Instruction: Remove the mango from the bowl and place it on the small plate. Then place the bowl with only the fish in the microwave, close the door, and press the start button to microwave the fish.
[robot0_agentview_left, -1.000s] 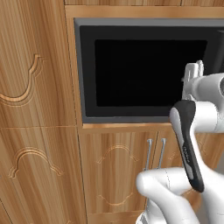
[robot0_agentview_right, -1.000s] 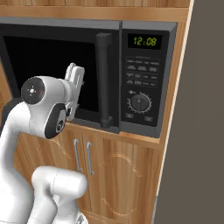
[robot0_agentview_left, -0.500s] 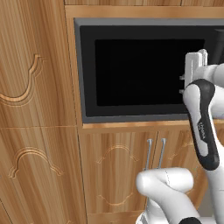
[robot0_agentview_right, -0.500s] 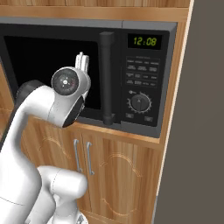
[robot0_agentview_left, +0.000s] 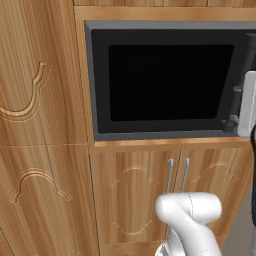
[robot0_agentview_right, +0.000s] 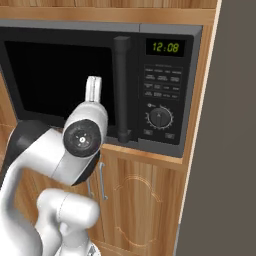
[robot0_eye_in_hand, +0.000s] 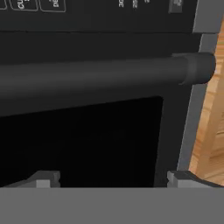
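You face the microwave (robot0_agentview_right: 100, 85), a matte dark grey box built into warm, grained wooden cabinetry, and its door (robot0_agentview_left: 165, 82) is shut flush, the glossy black glass window giving back nothing of the inside. Along the door's right edge runs the handle (robot0_agentview_right: 121, 90), a smooth round dark bar standing upright, with a blunt capped end. Right of it sits the control panel (robot0_agentview_right: 162, 90): a green clock readout on top, rows of small flat buttons beneath, then a round ribbed dial (robot0_agentview_right: 159, 118) and two small keys below it. Your gripper (robot0_eye_in_hand: 113, 178) is spread wide, its two small grey finger tips well apart and pinching nothing; it hovers just in front of the door, close to the handle, which crosses the hand view as a thick horizontal cylinder above the black glass. In the right base view the white, smooth-shelled arm rises in front of the window. Under the microwave, the cabinet doors (robot0_agentview_left: 135, 200) carry carved arch mouldings and two thin metal pulls (robot0_agentview_left: 177, 175) side by side.
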